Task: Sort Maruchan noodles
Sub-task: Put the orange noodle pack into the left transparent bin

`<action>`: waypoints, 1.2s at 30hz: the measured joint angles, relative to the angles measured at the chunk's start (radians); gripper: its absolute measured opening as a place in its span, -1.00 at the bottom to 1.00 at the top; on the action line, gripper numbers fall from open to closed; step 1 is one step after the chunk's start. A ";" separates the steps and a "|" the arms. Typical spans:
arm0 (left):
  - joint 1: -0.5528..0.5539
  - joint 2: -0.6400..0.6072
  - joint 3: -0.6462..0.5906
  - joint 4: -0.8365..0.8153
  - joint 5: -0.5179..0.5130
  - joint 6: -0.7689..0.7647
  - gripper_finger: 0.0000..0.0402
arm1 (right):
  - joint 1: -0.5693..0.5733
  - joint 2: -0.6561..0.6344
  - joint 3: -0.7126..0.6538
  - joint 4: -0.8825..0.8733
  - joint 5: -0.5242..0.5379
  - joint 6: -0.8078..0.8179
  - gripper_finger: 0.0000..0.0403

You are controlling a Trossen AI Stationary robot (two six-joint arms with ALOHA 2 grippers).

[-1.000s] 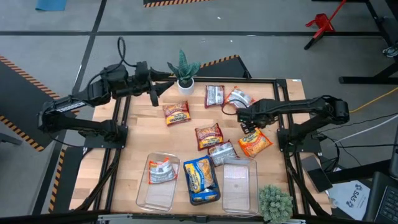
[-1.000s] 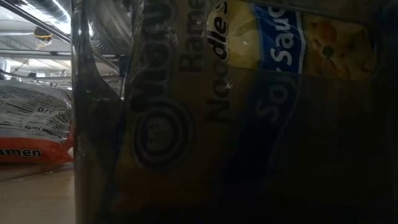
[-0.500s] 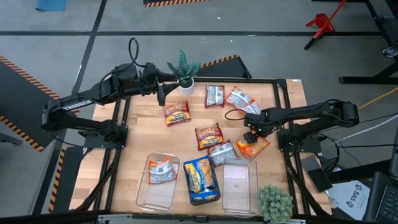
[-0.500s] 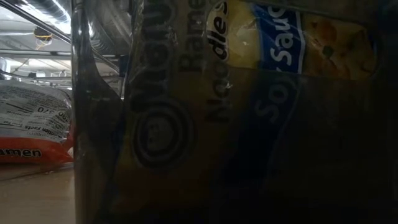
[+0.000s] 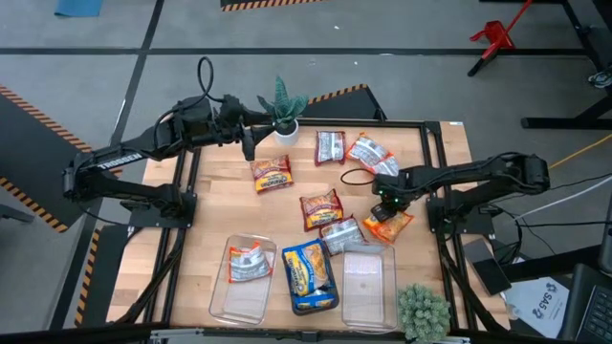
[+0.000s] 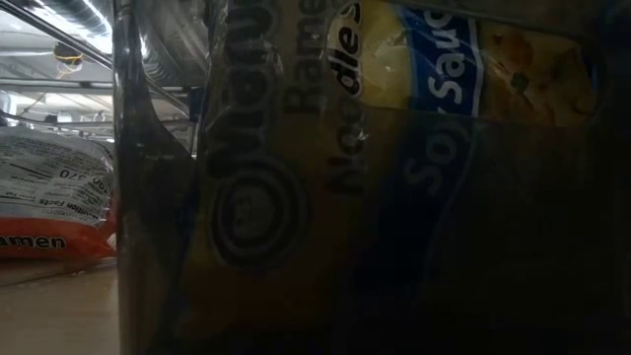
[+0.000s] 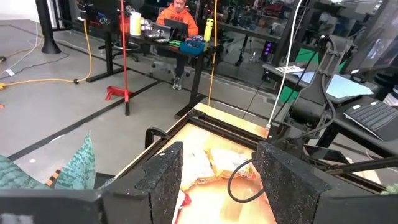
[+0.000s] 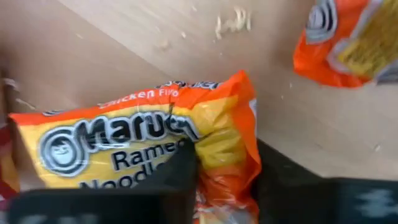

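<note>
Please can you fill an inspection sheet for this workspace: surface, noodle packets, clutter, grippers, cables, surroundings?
Surface: wooden table in a black frame; crumbs near the orange packet in the right wrist view.
Job's things: red-and-silver packet in the left bin; blue-and-yellow packet in the middle bin; right bin holds nothing seen. Six packets lie loose, among them the orange packet.
Clutter: potted plant at the far edge, green plant at the near right corner.
Grippers: left gripper open, above the far left edge, holding nothing. Right gripper closing on the orange packet's edge.
Cables: black cable looped over the table by the right arm.
Surroundings: a person at a desk, far off.
</note>
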 joint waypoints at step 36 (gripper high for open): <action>-0.021 0.335 0.000 0.117 0.350 -0.220 0.38 | -0.001 -0.001 0.652 0.054 0.174 -0.226 -0.98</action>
